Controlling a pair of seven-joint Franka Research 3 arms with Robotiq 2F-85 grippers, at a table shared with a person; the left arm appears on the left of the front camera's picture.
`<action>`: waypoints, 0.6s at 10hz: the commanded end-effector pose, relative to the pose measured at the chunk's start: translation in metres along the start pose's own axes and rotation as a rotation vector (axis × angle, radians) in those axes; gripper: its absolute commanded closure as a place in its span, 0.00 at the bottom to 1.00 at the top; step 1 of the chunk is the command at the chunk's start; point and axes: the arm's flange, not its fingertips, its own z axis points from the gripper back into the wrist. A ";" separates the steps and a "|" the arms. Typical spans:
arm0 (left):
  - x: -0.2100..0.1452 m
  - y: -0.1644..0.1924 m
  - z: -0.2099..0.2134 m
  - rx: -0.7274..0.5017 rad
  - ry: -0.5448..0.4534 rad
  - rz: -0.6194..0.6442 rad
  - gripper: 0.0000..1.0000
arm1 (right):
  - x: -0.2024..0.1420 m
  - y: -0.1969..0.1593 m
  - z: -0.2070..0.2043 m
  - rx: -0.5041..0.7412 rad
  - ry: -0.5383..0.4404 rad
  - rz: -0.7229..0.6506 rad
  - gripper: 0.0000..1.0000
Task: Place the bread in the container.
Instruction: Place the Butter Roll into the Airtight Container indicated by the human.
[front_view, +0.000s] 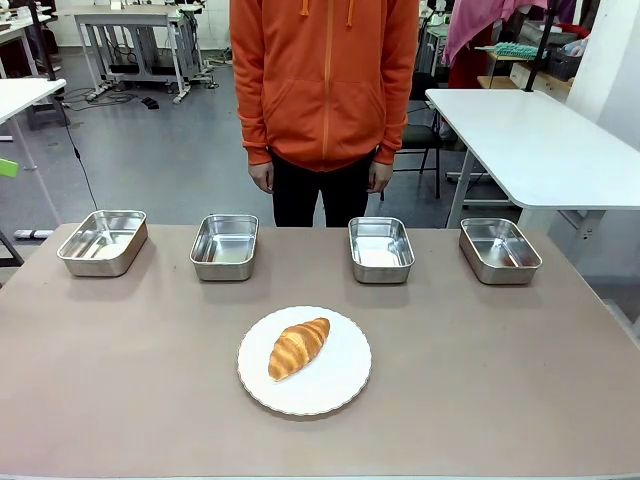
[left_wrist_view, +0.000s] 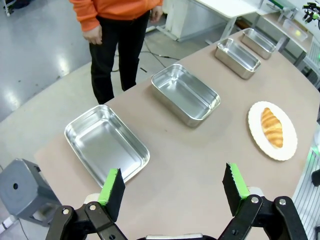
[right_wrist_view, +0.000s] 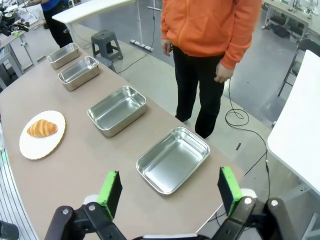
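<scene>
Four steel pans stand in one row across the table (front_view: 120, 400), all alike and all empty. Counted from the robot's left they are the first pan (front_view: 102, 242), second pan (front_view: 224, 246), third pan (front_view: 381, 249) and fourth pan (front_view: 500, 250). One white plate (front_view: 340, 392) sits nearer the robot, facing the gap between the second and third. One croissant (front_view: 298, 347) lies on that plate and in none of the pans. One person (front_view: 325, 80) in an orange hooded top stands behind the row, hands hanging at the sides.

Croissant: golden-brown, crescent-shaped, ridged crust, lying slantwise, well inside the plate's rim.

Left pincer (left_wrist_view: 173, 175): jaws spread wide, nothing between them, held above the table's end. The first pan lies just ahead of one finger (left_wrist_view: 111, 186). The second pan lies farther ahead between the two fingers. The croissant on its plate sits well ahead, out past the other finger.

Right pincer (right_wrist_view: 169, 177): jaws likewise wide apart and empty. The fourth pan lies just ahead, between the fingers. The croissant is well apart, off to the side beyond one finger (right_wrist_view: 110, 192).
</scene>
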 end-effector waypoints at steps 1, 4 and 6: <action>0.000 0.001 0.002 -0.002 -0.015 0.002 0.00 | 0.000 0.000 -0.001 0.003 -0.004 0.001 0.00; 0.000 0.001 0.002 -0.002 -0.015 0.002 0.00 | 0.000 0.000 -0.001 0.003 -0.004 0.001 0.00; 0.000 0.001 0.002 -0.002 -0.015 0.002 0.00 | 0.000 0.000 -0.001 0.003 -0.004 0.001 0.00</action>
